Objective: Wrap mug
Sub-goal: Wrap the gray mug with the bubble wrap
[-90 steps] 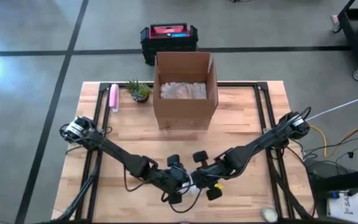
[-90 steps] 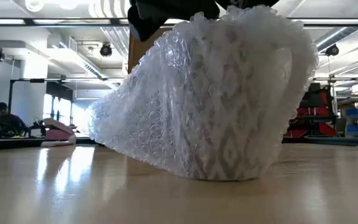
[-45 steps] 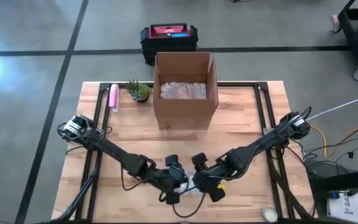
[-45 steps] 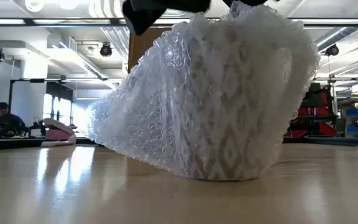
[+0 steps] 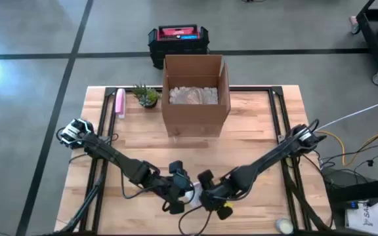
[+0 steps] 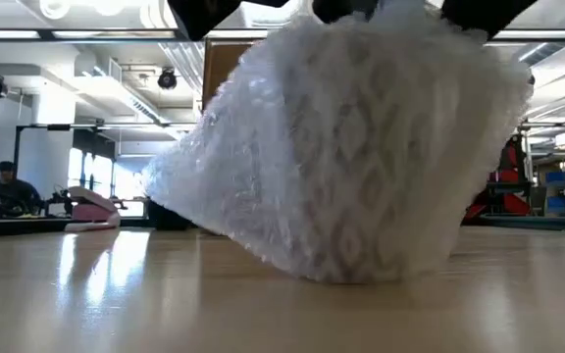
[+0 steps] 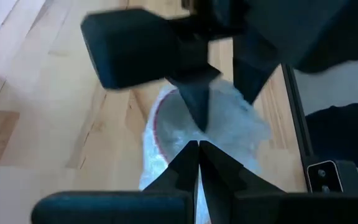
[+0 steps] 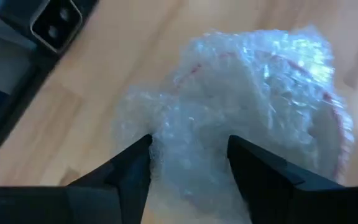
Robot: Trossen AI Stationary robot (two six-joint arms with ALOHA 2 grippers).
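Right wrist view: we are seeing our right gripper (image 8: 188,163) straddling crinkly bubble wrap (image 8: 241,124), fingers apart; left wrist view: left gripper (image 7: 197,152) pinching it closed.

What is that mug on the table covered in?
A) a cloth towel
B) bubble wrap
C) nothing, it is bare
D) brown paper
B: the mug sits on the table under clear, bubbled plastic sheeting, its diamond pattern showing through, with both claws working just above it.

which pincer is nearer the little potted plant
Left. The left pincer is at the wrapped mug, on the plant's side of the table; the right pincer is on the mug's other side, farther away.
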